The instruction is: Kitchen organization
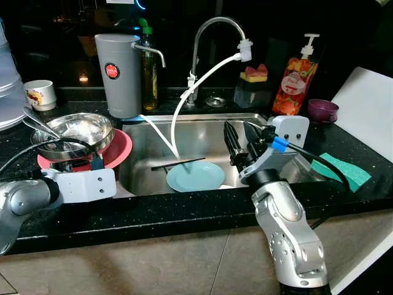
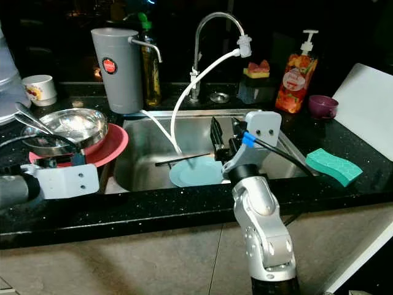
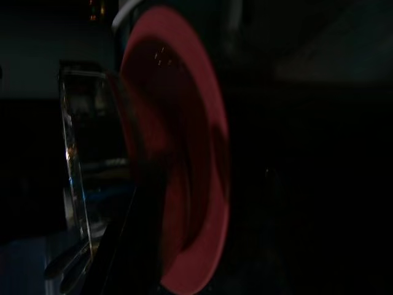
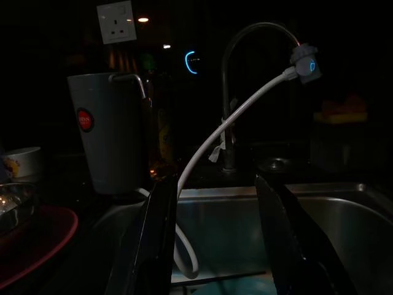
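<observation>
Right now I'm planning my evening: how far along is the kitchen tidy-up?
Early. Stacked on the counter: steel bowl on pink plate, left gripper beside them. In hand: nothing; right gripper hovers open over the sink. Left: blue plate, chopstick.

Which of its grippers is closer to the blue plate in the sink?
The right gripper: it hangs open over the sink, well above the blue plate. The left gripper sits at the pink plate on the counter.
</observation>
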Controlling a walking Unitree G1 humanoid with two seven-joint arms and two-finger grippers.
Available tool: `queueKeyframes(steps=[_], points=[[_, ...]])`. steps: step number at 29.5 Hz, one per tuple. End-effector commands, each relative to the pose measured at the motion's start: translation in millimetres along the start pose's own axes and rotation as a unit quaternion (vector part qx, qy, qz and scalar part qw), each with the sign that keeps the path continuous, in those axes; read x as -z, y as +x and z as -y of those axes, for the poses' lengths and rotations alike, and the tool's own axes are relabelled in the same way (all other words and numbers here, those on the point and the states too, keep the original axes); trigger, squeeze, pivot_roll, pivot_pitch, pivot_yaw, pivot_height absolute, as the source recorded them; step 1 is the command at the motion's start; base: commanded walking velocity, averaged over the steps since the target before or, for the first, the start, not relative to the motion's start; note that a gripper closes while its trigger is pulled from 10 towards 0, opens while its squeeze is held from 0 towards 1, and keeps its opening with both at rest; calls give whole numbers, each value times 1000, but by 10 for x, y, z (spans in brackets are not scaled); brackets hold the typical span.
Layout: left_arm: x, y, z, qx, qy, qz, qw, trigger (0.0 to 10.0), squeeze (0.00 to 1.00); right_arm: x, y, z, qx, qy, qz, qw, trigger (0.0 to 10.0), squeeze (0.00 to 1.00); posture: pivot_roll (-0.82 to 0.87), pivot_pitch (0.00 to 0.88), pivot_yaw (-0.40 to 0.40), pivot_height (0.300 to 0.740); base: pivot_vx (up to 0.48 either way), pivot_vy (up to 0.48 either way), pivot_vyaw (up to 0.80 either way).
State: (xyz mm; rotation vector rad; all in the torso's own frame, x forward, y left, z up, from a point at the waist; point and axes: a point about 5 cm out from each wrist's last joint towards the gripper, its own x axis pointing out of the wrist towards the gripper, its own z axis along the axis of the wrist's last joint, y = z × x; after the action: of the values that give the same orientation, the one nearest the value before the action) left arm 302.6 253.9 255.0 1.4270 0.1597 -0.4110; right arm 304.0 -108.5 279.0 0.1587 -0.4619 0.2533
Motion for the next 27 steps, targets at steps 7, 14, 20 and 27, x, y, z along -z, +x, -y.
queueKeyframes(steps=[7, 14, 20, 27], points=[[131, 152, 234, 40, -3, -28, 999, 6941, 0, 3, 9, 23, 1, -1, -1, 1000, 10000, 0, 95, 105, -75, 740, 0, 0, 0], [170, 211, 281, 45, -1, -33, 998, 0, 0, -8, 15, 34, 1, -4, 0, 1000, 10000, 0, 88, 104, -78, 740, 0, 0, 0], [175, 222, 297, 51, 2, -29, 998, 0, 0, -11, 18, 40, 2, -4, 1, 1000, 10000, 0, 90, 104, -78, 740, 0, 0, 0], [138, 164, 260, 64, 3, -16, 998, 10000, 0, -8, 19, 39, 1, -4, 0, 1000, 10000, 0, 94, 106, -79, 740, 0, 0, 0]])
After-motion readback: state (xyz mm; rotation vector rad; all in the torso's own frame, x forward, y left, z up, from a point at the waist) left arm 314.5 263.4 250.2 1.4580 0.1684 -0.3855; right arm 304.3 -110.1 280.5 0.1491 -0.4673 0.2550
